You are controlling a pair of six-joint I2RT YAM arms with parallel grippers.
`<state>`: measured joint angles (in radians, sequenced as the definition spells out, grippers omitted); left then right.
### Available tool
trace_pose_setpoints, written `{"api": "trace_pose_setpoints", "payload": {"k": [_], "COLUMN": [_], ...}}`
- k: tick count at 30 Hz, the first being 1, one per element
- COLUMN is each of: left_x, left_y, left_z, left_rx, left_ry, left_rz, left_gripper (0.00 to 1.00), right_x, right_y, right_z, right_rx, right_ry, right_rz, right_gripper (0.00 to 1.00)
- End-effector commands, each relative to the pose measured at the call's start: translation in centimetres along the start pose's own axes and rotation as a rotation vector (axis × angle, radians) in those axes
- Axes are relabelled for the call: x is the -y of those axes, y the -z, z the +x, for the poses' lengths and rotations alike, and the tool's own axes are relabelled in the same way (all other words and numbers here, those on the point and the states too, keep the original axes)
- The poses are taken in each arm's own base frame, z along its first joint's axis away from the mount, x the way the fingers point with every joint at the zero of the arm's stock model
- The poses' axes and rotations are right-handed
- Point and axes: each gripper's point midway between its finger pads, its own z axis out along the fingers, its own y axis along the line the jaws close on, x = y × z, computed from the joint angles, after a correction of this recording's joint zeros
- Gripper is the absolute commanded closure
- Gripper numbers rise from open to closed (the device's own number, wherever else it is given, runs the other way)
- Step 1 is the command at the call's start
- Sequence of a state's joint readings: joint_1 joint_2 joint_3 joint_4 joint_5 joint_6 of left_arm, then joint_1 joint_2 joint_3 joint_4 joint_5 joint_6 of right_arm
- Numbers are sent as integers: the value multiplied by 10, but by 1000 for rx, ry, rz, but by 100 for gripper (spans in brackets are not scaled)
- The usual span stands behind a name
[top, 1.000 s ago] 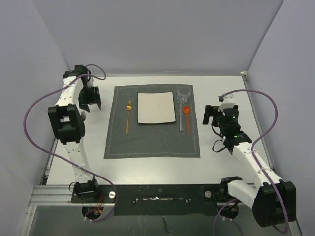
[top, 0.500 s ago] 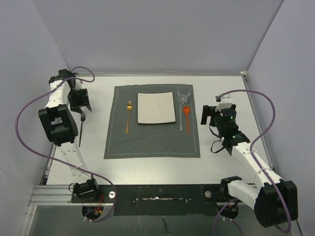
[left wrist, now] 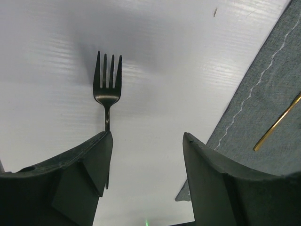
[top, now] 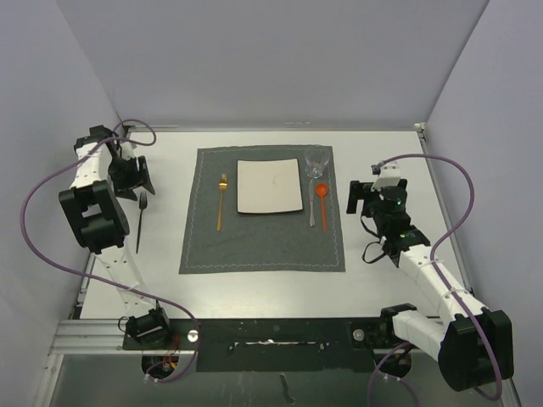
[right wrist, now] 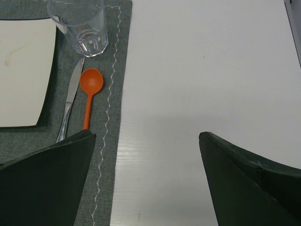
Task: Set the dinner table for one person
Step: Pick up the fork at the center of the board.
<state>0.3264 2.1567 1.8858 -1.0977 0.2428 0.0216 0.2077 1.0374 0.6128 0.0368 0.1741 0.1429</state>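
The white dinner table [top: 386, 157] carries a dark grey placemat [top: 263, 242]. On the mat lie a white square plate [top: 270, 186], a gold fork [top: 221, 203], a clear glass [top: 316, 161], an orange spoon [top: 322, 197] and a knife [top: 312, 214]. A black fork [top: 139, 222] lies on the bare table left of the mat. My left gripper [top: 133, 176] hovers open just behind the black fork's tines [left wrist: 107, 87], holding nothing; its left finger hides part of the handle. Right of the mat, my right gripper [top: 356, 197] is wide open and empty.
Grey walls close in the table on the left, back and right. A metal rim [top: 424, 129] runs along the table's edge. In the right wrist view the glass [right wrist: 80, 23], spoon [right wrist: 90, 89] and knife [right wrist: 70, 106] sit left of the fingers.
The left arm has swung left, away from the placemat toward the table's left edge, uncovering the black fork on the table. The right arm has hardly moved.
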Motion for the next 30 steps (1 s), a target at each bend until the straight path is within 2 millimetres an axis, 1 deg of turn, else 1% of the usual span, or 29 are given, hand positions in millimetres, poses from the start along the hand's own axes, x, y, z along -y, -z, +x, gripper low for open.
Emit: {"api": "trace_pose_setpoints", "payload": {"k": [1,9,15,19,25,30], "left_x": [-5,-27,-37,-45,-49,-48], "left_y": [-2,1,2,-1,-10,-17], "left_z": [1,11,14,17,19,19], "left_rx": [14,18,21,17,1,-16], "left_ry": [-49,-76,-86,-69,-60,-56], "left_rz": [-19,-108,-150,-155,-155,-136], "left_gripper": [40,40,41,42,45,47], "right_x": [-2,-4,-5,-7,-7,-7], "right_y": [0,3,8,9,9,8], "right_z": [-22,-22,-26,-26,-26,-25], "right_rx": [83,99,115,114,113,109], "right_ry": [-7,-7,4,8,12,14], "right_rz": [5,7,13,11,10,14], "right_gripper": [2,2,2,2,2,2]}}
